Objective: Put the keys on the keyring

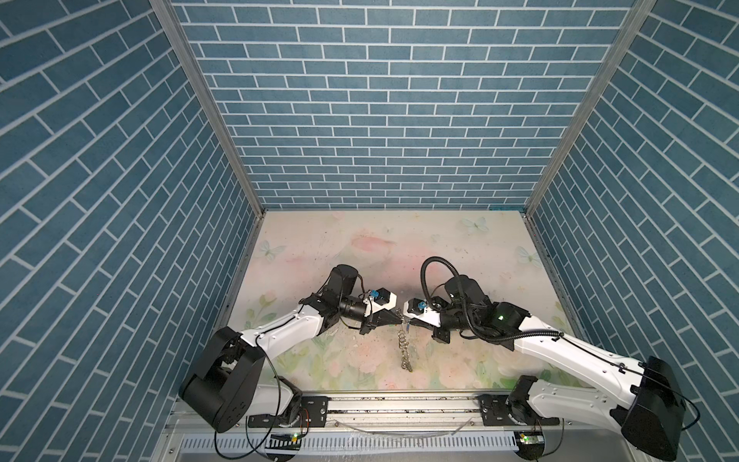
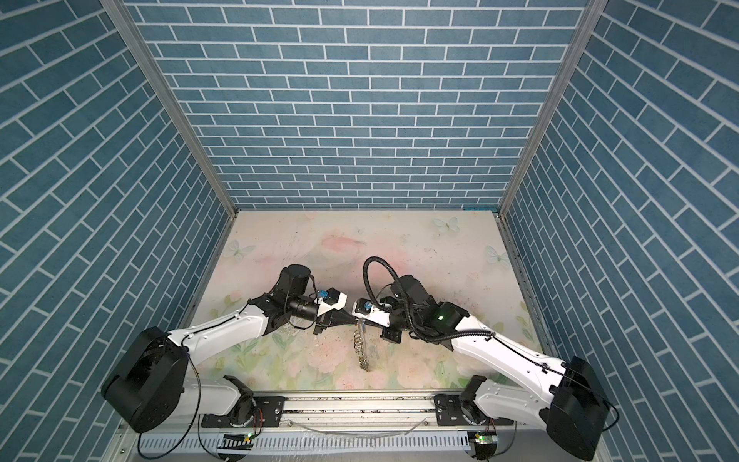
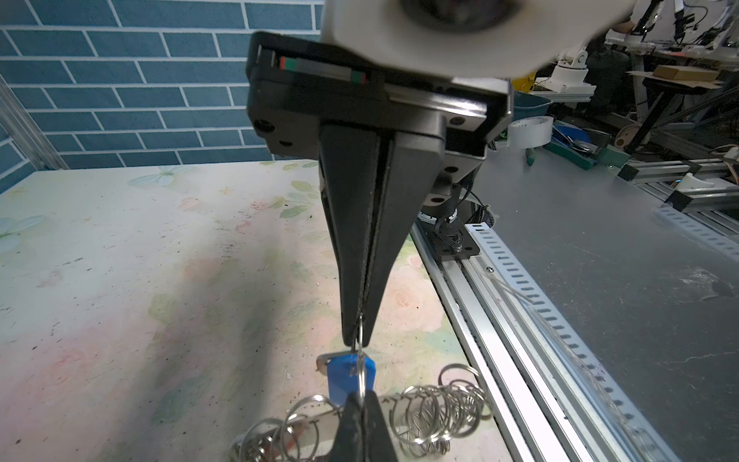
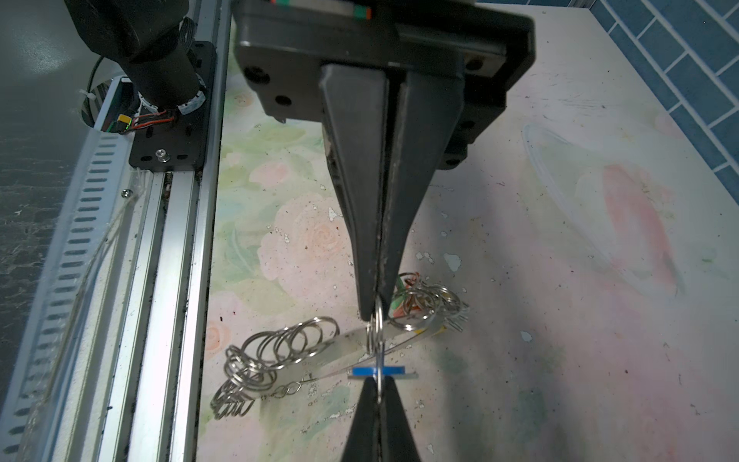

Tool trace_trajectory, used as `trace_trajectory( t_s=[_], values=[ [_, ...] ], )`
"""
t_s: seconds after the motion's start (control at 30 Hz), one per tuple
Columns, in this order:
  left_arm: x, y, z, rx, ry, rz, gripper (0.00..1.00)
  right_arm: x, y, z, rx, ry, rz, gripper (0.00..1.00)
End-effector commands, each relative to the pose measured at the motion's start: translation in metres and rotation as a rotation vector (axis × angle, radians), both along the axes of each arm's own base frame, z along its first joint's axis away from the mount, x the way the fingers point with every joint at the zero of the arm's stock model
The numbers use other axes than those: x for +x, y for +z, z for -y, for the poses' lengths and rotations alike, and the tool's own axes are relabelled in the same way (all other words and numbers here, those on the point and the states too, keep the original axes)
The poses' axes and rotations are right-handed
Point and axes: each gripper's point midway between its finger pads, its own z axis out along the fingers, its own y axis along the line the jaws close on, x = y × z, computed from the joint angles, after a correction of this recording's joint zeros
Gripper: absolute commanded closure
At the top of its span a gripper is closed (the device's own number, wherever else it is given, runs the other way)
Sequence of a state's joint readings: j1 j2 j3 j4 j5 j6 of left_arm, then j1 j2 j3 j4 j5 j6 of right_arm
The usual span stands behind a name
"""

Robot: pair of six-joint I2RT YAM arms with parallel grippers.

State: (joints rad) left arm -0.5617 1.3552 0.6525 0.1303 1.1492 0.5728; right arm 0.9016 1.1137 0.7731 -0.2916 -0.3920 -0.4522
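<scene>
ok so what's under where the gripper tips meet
A blue-tagged key hangs on the split ring that left gripper and right gripper pinch; beneath lies the keyring, a row of rings. Other coloured tags there are mostly covered by rings.

Far half of the table (image 1: 400, 240) lies open; mid-table the left gripper (image 1: 400, 319) and right gripper (image 1: 407, 320) meet tip to tip, barring passage; keyring (image 1: 403, 352) trails toward the rail (image 1: 400, 405).

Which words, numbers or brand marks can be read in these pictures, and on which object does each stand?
None can be read.
The blue key tag is plain, and the split ring it hangs on bears no lettering.
The workshop clutter beyond the table in the left wrist view is too blurred to read.
</scene>
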Motion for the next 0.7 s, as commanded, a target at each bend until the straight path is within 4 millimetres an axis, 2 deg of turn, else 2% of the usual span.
trace_trajectory(
  t_s=[0.0,0.23,0.27,0.4,0.67],
  values=[
    [0.007,0.009,0.003,-0.01,-0.001,0.005,1.0,-0.007,-0.004,0.0,-0.009,0.049,0.022,1.0],
    [0.006,0.002,0.002,0.016,0.003,-0.02,1.0,-0.011,0.0,-0.005,0.01,0.07,0.025,1.0],
    [0.01,0.007,0.004,0.012,0.006,-0.008,1.0,-0.012,0.0,-0.007,0.011,0.077,0.023,1.0],
    [0.011,0.006,0.004,0.025,0.009,-0.015,1.0,-0.015,0.0,-0.01,0.014,0.092,0.019,1.0],
    [0.011,0.001,0.005,0.059,0.006,-0.03,1.0,-0.012,0.002,-0.015,0.008,0.086,0.028,1.0]
  ],
)
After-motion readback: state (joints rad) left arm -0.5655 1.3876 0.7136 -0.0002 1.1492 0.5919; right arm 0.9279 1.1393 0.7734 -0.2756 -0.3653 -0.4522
